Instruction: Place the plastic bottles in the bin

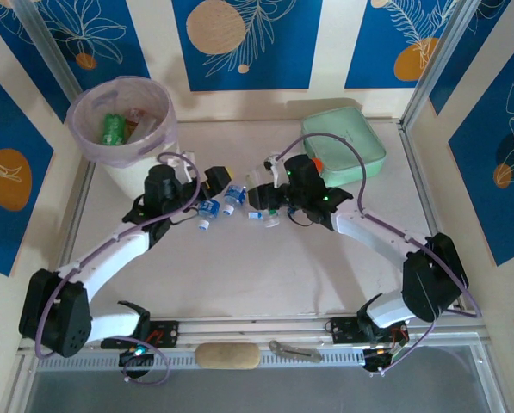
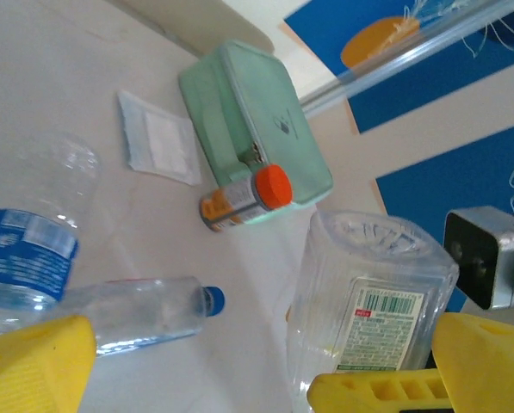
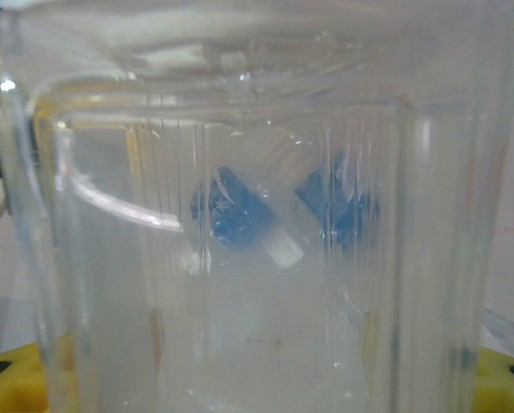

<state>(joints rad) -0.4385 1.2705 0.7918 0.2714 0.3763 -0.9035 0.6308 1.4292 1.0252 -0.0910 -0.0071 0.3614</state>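
Observation:
The bin [image 1: 119, 120], a white bucket with a pinkish liner, stands at the back left with a green bottle [image 1: 113, 129] inside. Two blue-labelled clear bottles [image 1: 209, 209] [image 1: 233, 196] lie mid-table between the arms. My left gripper [image 1: 207, 191] [image 2: 265, 361] is open just above them, a blue-capped clear bottle [image 2: 145, 314] by its left finger. My right gripper [image 1: 269, 205] is shut on a ribbed clear bottle [image 3: 257, 224] [image 2: 373, 301] with a green-and-white label, which hides most of its fingers.
The flat mint-green case [image 1: 347, 142] [image 2: 252, 120] lies at the back right with the orange-capped jar [image 1: 315, 163] [image 2: 244, 196] against it. A white sachet [image 2: 157, 138] lies near the case. A beige oblong [image 1: 226, 355] and a metal tool [image 1: 295, 350] rest on the front rail.

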